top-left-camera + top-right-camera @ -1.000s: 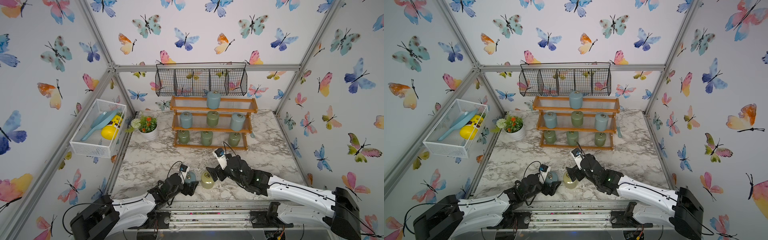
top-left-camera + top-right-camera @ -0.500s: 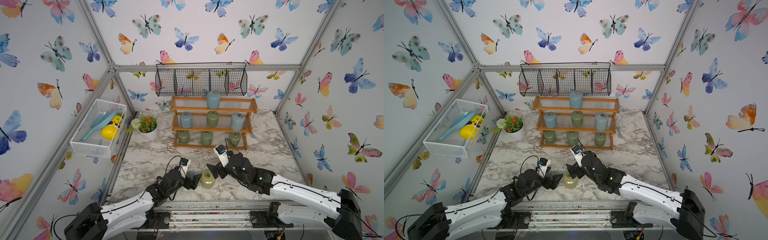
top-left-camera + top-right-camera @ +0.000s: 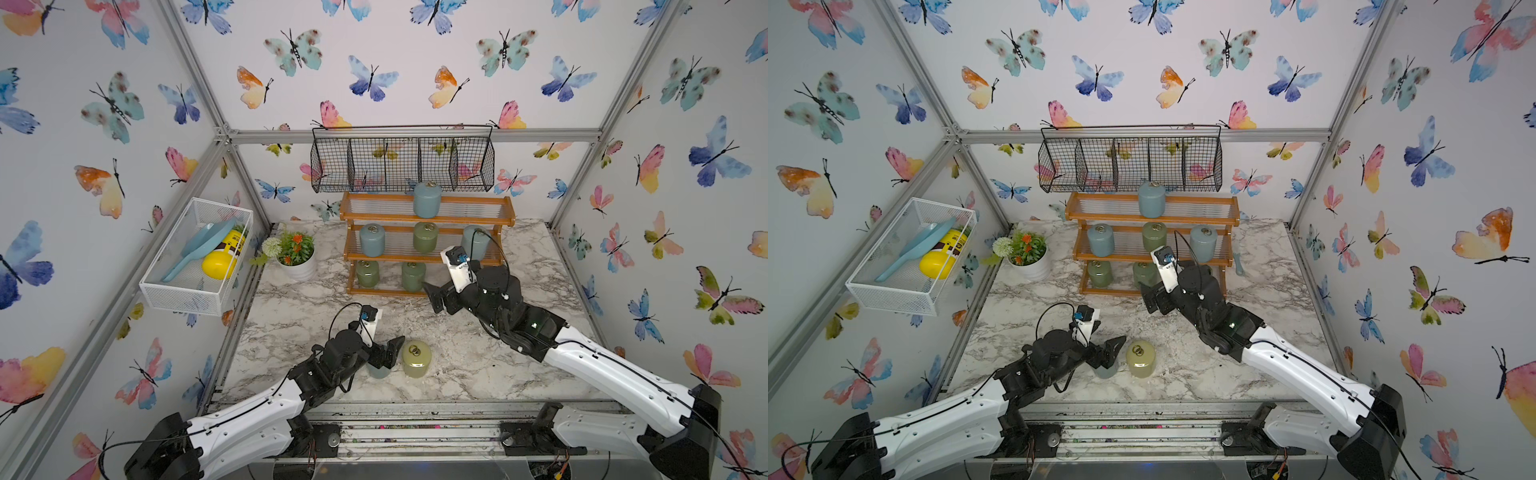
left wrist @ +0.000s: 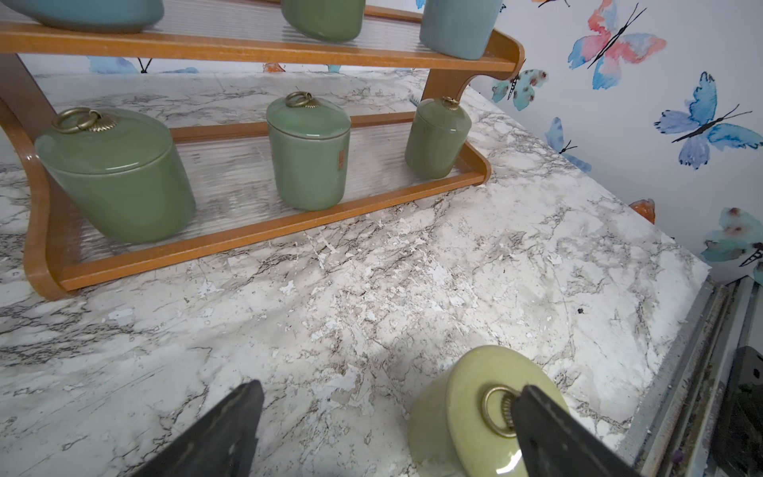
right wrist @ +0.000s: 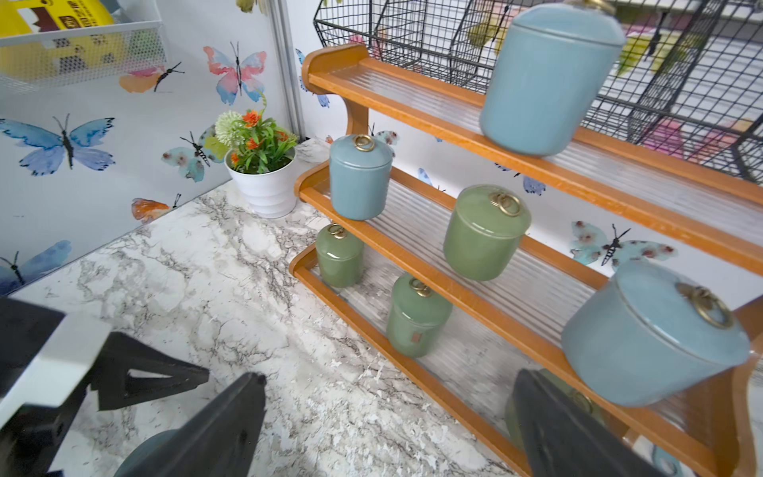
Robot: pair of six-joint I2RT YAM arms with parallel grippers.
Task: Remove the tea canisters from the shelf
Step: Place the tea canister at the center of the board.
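The orange-brown shelf (image 3: pixel 428 217) stands at the back of the marble table. One blue tea canister (image 3: pixel 427 200) is on its top tier. Two blue and one green (image 3: pixel 425 237) fill the middle tier, and green ones (image 5: pixel 417 318) stand on the bottom. A pale yellow-green canister (image 3: pixel 416 358) stands on the table near the front. Beside it a blue one (image 3: pixel 1105 371) is mostly hidden under my left gripper (image 3: pixel 386 353). That gripper is open and empty. My right gripper (image 3: pixel 440 297) is open and empty, raised in front of the shelf.
A black wire basket (image 3: pixel 403 164) hangs just above the shelf. A white flower pot (image 3: pixel 297 266) sits left of the shelf. A white mesh basket (image 3: pixel 195 286) on the left wall holds a yellow bottle and a blue scoop. A metal rail (image 3: pixel 415 415) edges the front.
My right gripper has left the yellow-green canister and moved back and up toward the shelf. The left arm has reached slightly forward over the blue canister. Both grippers stayed open.
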